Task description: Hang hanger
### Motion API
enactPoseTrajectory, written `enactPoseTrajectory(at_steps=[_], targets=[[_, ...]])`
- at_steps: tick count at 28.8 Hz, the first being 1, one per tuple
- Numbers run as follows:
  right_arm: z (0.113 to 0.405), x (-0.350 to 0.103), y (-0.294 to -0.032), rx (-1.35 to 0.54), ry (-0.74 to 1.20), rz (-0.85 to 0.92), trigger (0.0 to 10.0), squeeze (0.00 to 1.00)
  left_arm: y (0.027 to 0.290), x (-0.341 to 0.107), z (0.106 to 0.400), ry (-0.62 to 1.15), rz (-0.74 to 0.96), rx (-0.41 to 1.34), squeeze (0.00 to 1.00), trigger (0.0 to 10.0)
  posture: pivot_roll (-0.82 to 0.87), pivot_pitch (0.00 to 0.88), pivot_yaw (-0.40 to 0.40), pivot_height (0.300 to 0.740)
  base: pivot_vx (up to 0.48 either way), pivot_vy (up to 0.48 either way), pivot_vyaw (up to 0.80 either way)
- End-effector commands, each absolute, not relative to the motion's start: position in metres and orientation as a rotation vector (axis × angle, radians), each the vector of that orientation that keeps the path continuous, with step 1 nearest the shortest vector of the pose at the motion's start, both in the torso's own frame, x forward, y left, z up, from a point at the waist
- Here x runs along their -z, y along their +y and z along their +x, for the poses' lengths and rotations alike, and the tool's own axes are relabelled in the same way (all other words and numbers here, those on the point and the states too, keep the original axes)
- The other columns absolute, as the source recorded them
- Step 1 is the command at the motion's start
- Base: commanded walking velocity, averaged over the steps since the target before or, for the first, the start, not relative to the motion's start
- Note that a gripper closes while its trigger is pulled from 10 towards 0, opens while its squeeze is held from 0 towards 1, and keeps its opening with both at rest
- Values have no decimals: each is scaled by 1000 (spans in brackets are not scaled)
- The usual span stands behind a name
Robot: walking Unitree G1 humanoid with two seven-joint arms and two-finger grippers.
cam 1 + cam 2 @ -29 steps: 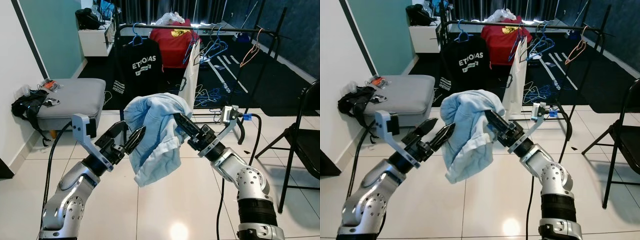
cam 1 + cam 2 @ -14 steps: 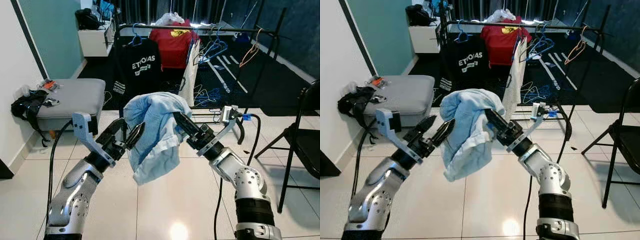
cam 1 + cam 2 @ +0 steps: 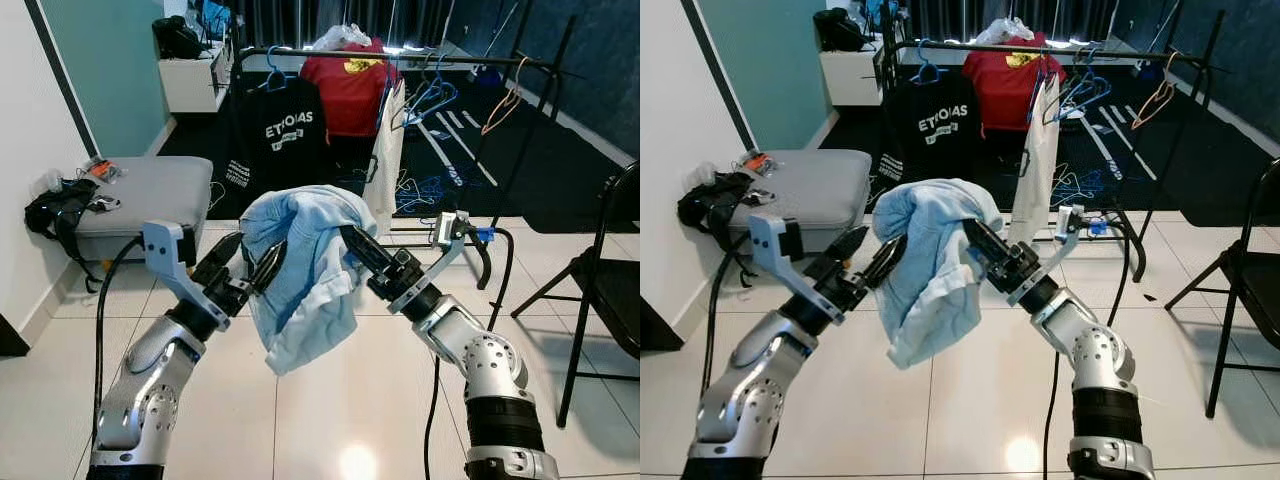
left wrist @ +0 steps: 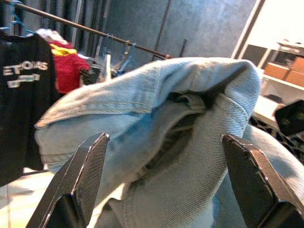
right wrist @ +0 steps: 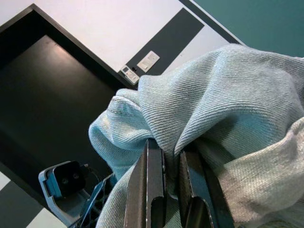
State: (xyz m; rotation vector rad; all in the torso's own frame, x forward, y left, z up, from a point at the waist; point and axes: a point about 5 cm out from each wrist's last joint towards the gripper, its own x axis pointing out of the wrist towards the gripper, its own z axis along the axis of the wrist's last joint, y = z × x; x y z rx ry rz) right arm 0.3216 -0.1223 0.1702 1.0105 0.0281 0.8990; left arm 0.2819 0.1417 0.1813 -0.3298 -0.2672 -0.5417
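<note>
Right gripper (image 3: 975,243) was clamped nearly closed on a fold of the crumpled pale blue denim garment (image 3: 300,270), holding it up at chest height between both arms; in the right wrist view the two black fingers (image 5: 148,190) sat close together with cloth pinched between them. Left gripper (image 3: 248,272) was spread wide, holding nothing, its tips right against the left side of the bundle; the left wrist view showed the denim between the parted fingers (image 4: 88,171) but not gripped.

Change over the last second: small. Left arm shifted a little, from just short of the cloth to its edge. Right arm kept its grip and drew slightly inward, so the bundle shifted a touch to the robot's left. Garment shape about the same, fingers on the left stayed spread.

No hanger could be made out inside the bundle; cannot tell whether one is wrapped in it. Black metal clothes rail (image 3: 330,50) with the black printed t-shirt (image 3: 272,135), red shirt (image 3: 345,85) and empty blue hangers (image 3: 430,95) stood well beyond the arms, across the white tiled floor (image 3: 330,420). Judgement: hanging not started; the left gripper looked set to take a second hold before any approach to the rail.
</note>
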Motion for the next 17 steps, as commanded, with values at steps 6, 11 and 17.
enactPoseTrajectory(at_steps=[6, 11, 17], targets=[[323, -178, -117, -919, -12, 997, 0, 0, 134, -178, 279, -250, -325, 587, 0, 10000, 59, 0, -19, 740, 0, 0, 0], [323, -178, -117, -916, -11, 997, 0, 0, 135, -178, 279, -246, -335, 590, 0, 10000, 58, 0, -16, 740, 0, 0, 0], [324, -178, -116, -910, -11, 999, 0, 0, 136, -179, 279, -242, -349, 588, 1000, 10000, 58, 0, -18, 740, 0, 0, 0]])
